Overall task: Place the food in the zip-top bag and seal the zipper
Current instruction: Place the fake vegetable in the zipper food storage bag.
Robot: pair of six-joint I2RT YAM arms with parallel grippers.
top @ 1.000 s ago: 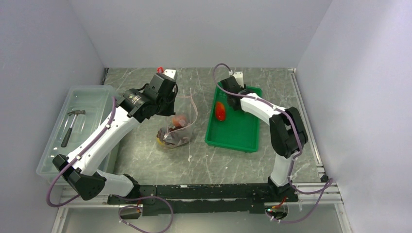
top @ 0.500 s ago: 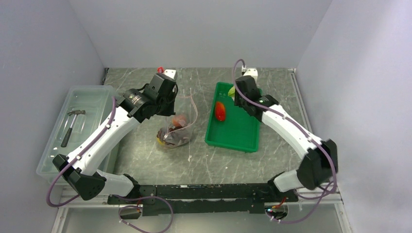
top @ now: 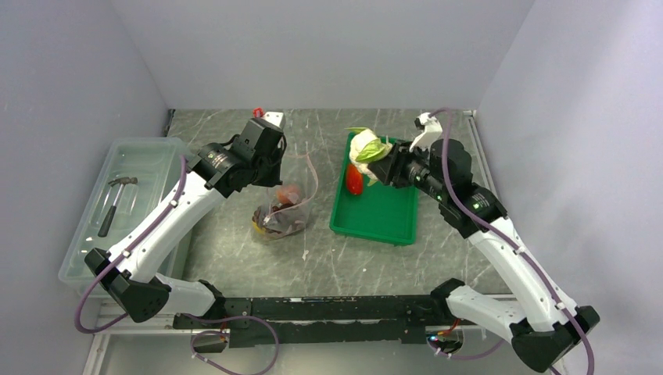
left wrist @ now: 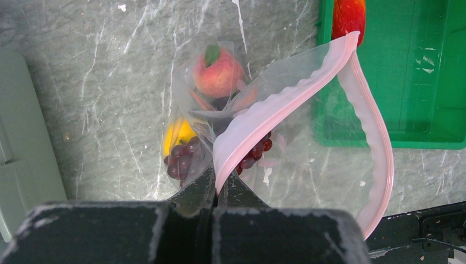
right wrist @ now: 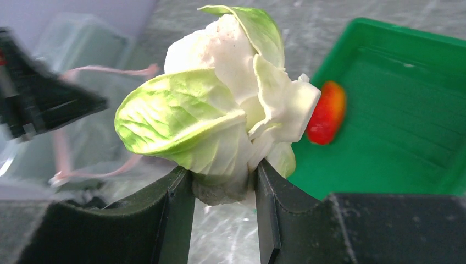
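Marbled worktop noted. Clamped in right claw: vegetable, light, soft, crushable; best gripped at stem. Pinched in left claw: zipper of bag, limp, slippery.

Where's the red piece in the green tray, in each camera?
Top external: red piece by the green tray's left wall.
Left wrist: red piece at the top edge, right of centre, above the zipper.
Right wrist: red piece right of the leafy vegetable, on the tray floor.
Shared landmark: the green tray.
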